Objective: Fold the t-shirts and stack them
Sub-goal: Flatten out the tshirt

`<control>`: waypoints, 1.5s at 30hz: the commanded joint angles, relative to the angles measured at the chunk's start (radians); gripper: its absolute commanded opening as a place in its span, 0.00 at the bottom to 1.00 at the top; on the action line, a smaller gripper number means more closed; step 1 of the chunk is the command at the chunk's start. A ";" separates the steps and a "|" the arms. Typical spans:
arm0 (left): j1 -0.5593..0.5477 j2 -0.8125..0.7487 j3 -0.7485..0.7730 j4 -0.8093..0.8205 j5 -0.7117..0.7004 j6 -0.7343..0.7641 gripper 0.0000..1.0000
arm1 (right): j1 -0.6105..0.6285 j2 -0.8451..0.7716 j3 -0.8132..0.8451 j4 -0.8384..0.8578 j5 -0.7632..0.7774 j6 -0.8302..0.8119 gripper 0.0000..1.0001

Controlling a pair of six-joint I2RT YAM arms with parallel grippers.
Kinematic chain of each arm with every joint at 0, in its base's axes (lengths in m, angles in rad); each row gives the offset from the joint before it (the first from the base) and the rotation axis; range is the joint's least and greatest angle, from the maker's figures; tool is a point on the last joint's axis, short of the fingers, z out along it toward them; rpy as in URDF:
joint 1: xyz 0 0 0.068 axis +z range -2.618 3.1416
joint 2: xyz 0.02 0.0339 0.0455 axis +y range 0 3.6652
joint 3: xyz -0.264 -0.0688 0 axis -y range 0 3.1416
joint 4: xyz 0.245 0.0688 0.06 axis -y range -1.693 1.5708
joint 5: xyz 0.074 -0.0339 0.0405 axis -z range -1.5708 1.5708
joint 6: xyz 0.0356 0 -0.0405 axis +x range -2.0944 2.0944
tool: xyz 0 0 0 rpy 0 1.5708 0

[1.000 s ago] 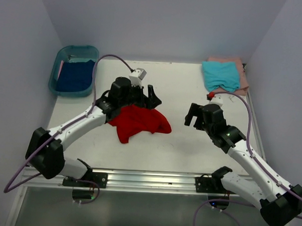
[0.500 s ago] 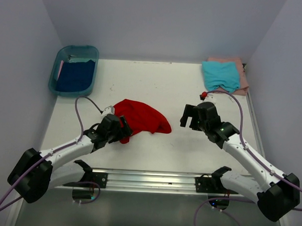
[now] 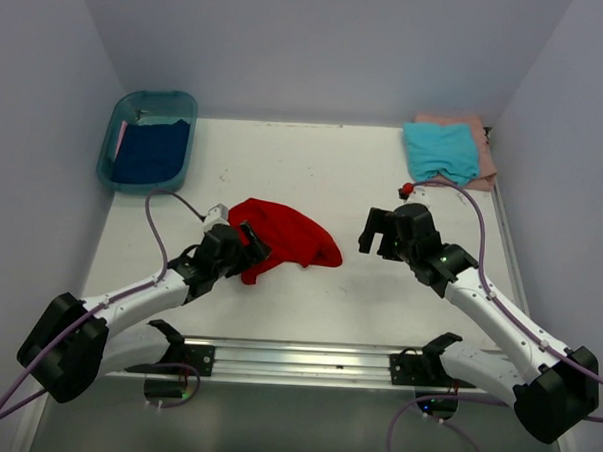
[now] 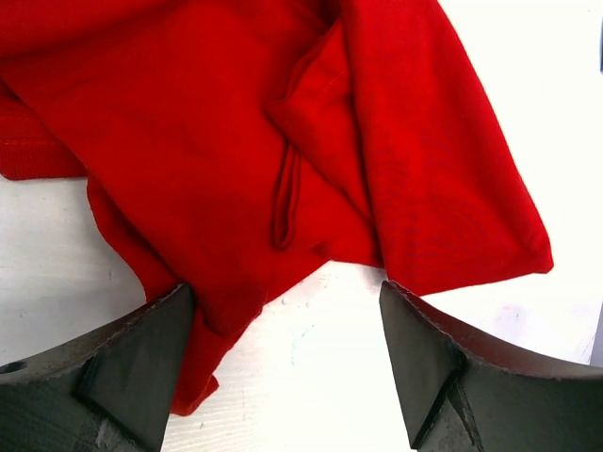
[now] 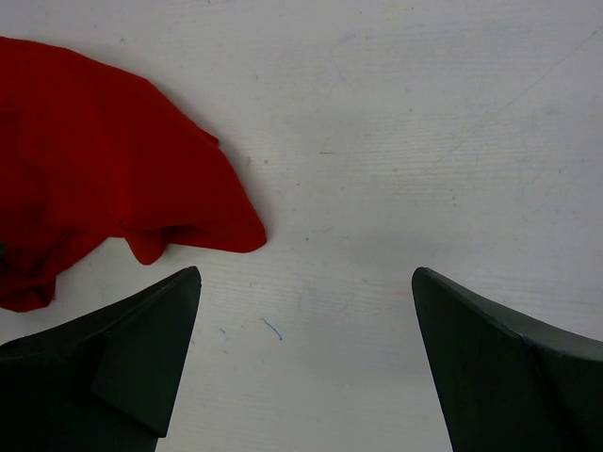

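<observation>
No lettering, label, brand mark or number can be read anywhere: not on the crumpled bright red cloth t-shirt point(image 3: 286, 237), the white surface point(image 3: 324, 177) or the teal plastic tub point(image 3: 157, 97).

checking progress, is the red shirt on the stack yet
No, the red shirt lies crumpled on its own, far from the teal shirt lying on the pink shirt in the far right corner.

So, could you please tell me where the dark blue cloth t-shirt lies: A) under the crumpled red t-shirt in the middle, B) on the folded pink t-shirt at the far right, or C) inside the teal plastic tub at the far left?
C: the dark blue cloth t-shirt lies inside the teal plastic tub at the far left of the top view.
</observation>
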 commanded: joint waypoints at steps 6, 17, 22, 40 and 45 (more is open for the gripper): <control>-0.004 -0.047 0.080 -0.111 -0.002 -0.031 0.83 | 0.003 -0.015 -0.006 0.020 0.002 -0.013 0.99; -0.006 -0.092 0.048 -0.130 -0.024 -0.048 0.82 | 0.005 0.003 -0.003 0.029 -0.007 -0.010 0.99; -0.006 -0.015 0.028 -0.075 0.019 -0.062 0.82 | 0.003 -0.003 0.002 0.019 0.001 -0.013 0.99; -0.006 -0.012 -0.027 -0.033 0.022 -0.080 0.80 | 0.003 -0.009 -0.006 0.018 0.004 -0.007 0.99; -0.006 -0.032 -0.032 -0.026 0.019 -0.077 0.80 | 0.005 -0.027 -0.013 0.014 0.014 -0.005 0.99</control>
